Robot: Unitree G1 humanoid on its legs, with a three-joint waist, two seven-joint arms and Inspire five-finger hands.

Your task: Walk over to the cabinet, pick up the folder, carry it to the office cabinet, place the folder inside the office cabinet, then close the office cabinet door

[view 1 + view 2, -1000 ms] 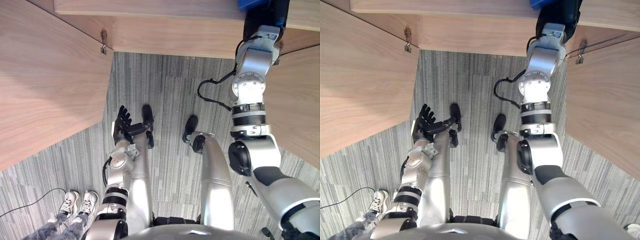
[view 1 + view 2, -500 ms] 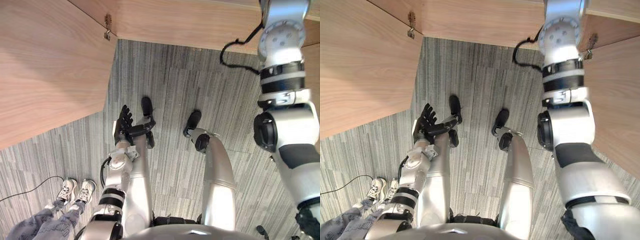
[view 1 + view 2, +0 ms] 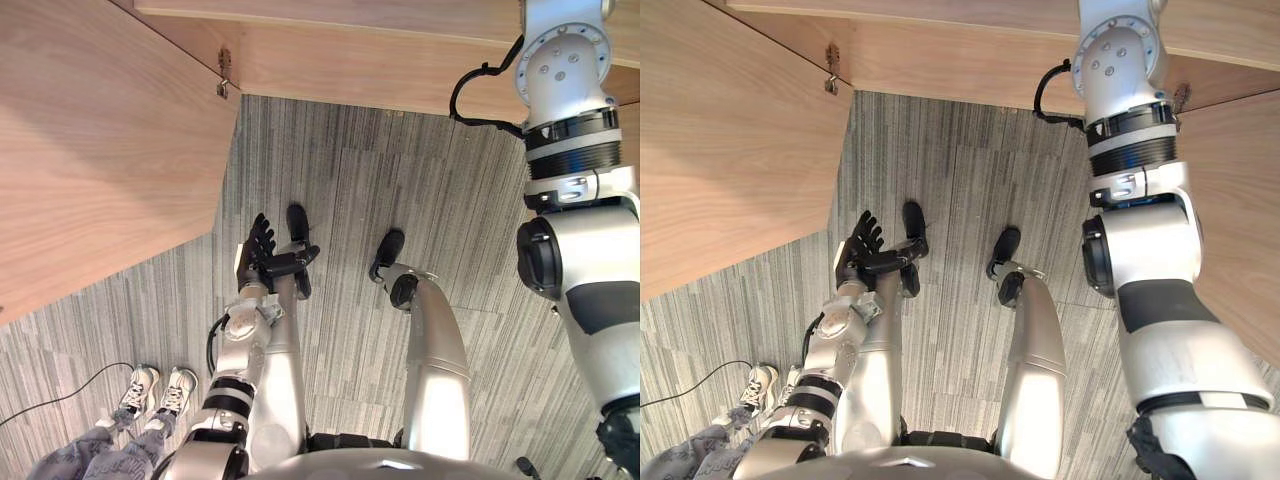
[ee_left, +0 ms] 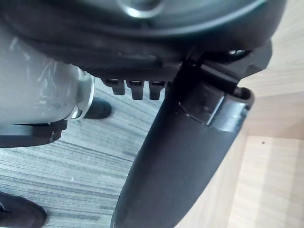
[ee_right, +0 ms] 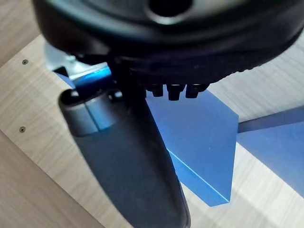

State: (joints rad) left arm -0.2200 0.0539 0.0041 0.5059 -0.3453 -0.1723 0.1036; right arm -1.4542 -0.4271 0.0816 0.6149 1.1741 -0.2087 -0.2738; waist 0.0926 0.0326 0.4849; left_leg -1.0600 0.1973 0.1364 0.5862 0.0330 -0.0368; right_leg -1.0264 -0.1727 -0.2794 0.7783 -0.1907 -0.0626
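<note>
R robot hand [image 5: 128,156]: fingers straight, just by blue folder [image 5: 204,130] on cabinet shelf [image 5: 28,107]. L robot hand [image 3: 257,260] spread, empty.

The left arm [image 3: 238,372] is held low and bent, its forearm pointing mostly down. The left robot hand [image 3: 262,262] is relaxed, with its fingers spread and its thumb out to the side. The right arm [image 3: 565,160] reaches far ahead, stretched nearly straight. The right robot hand [image 5: 128,152] has its thumb extended beside uncurled fingers.
</note>
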